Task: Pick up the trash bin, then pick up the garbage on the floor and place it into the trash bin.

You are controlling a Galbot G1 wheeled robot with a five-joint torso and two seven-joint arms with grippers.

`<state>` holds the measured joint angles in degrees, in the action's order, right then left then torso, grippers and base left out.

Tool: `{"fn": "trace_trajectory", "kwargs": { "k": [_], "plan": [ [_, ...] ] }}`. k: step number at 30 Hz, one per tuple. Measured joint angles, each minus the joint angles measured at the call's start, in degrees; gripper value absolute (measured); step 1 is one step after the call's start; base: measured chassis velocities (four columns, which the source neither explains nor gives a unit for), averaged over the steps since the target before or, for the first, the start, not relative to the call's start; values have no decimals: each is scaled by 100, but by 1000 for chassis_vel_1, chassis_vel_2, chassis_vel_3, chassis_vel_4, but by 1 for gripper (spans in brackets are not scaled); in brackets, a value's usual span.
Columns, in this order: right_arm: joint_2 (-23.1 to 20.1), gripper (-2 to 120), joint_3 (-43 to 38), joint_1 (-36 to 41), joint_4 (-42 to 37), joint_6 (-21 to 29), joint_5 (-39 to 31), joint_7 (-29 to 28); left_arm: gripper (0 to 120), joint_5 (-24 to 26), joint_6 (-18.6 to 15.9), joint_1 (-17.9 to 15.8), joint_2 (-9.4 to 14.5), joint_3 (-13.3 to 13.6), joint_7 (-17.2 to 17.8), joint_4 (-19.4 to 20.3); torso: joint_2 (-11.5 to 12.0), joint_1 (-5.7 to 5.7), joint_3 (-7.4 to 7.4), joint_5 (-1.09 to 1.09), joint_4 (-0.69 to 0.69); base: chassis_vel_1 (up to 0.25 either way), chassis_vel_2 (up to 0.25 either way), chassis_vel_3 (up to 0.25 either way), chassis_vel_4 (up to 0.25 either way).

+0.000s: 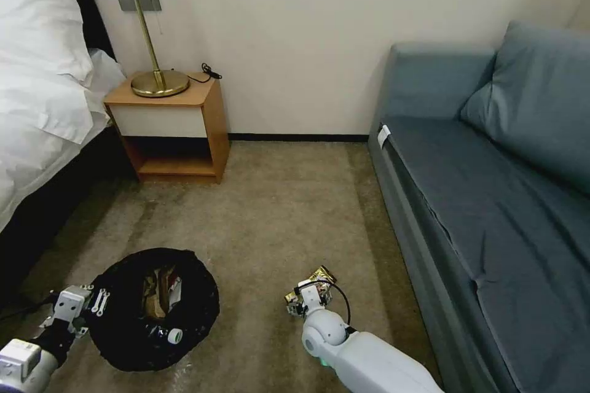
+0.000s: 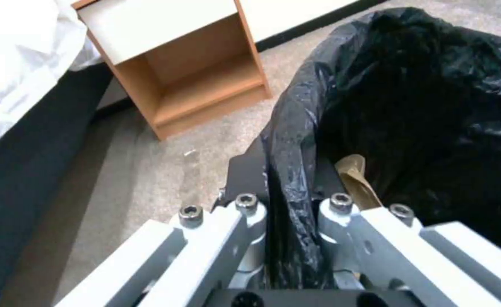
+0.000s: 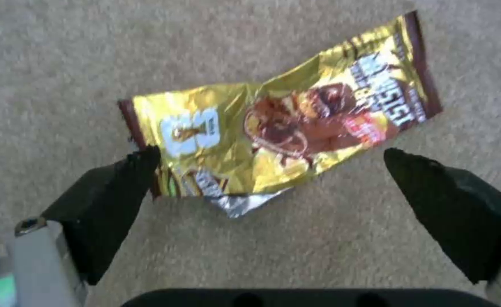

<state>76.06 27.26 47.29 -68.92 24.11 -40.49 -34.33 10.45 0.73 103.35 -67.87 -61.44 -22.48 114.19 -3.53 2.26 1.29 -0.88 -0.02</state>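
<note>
The trash bin [image 1: 203, 301], lined with a crinkled black bag, sits low at my left. My left gripper [image 1: 92, 306] is shut on its rim [image 2: 287, 170], the bag pinched between the fingers. Inside lie a crumpled brown paper bag [image 1: 158, 295], a red-and-white carton [image 1: 175, 290] and a small bottle with a white cap [image 1: 174, 336]. A shiny gold snack wrapper [image 3: 284, 119] lies flat on the carpet. My right gripper [image 3: 270, 164] hangs open just above it, one black finger [image 3: 108, 200] touching the wrapper's edge, the other [image 3: 450, 200] clear of it. In the head view the right gripper [image 1: 309, 299] covers part of the wrapper [image 1: 322, 274].
A blue sofa [image 1: 491, 196] runs along the right side. A wooden nightstand [image 1: 172, 129] with a brass lamp [image 1: 150, 43] stands at the far wall, beside a bed [image 1: 43, 92] on the left. Open carpet [image 1: 289, 209] lies between them.
</note>
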Motion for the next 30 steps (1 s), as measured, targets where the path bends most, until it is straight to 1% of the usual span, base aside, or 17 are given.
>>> {"fn": "trace_trajectory", "kwargs": {
  "k": [6, 10, 12, 16, 19, 22, 24, 28, 30],
  "plan": [
    [46, 100, 91, 19, -45, -69, 21, 53, 6, 25, -160, -6, -16, 26, 14, 51, 0, 0, 0, 0, 0, 0, 0, 0, 0],
    [94, 100, 117, 21, 27, -124, 89, 110, 6, 27, -162, 0, -31, 27, 15, 67, 0, 0, 0, 1, 0, 0, 0, 0, 0],
    [114, 100, 138, 16, 197, -270, 226, 229, 6, 27, -110, 32, -37, -7, 12, 70, 0, 0, 0, 1, 0, 0, 0, 0, 0],
    [120, 100, 144, 11, 271, -370, 277, 306, 6, 27, -61, 60, -41, -36, 9, 70, 0, 0, 0, 1, 0, 0, 0, 0, 0],
    [178, 100, 164, -21, 543, -565, 415, 390, 6, 16, 13, 100, -74, -48, -13, 71, 0, 0, 0, 1, 0, 0, 0, 0, 0],
    [198, 100, 164, -35, 630, -616, 446, 407, 6, 12, 20, 104, -86, -47, -21, 76, 0, 0, 0, 1, 0, 0, 0, 0, 0],
    [260, 100, 164, -95, 864, -760, 487, 477, 6, 4, 38, 130, -120, -46, -29, 117, 0, 0, 0, 2, 0, 0, 0, 0, 0],
    [273, 100, 164, -130, 952, -829, 502, 542, 6, 0, 44, 145, -135, -46, -32, 132, 0, 0, 0, 2, 0, 0, 0, 0, 0],
    [288, 96, 161, -187, 1131, -991, 572, 679, 6, -3, 66, 166, -154, -46, -36, 152, 0, 0, 0, 2, 0, 0, 0, 0, 0]
  ]
}}
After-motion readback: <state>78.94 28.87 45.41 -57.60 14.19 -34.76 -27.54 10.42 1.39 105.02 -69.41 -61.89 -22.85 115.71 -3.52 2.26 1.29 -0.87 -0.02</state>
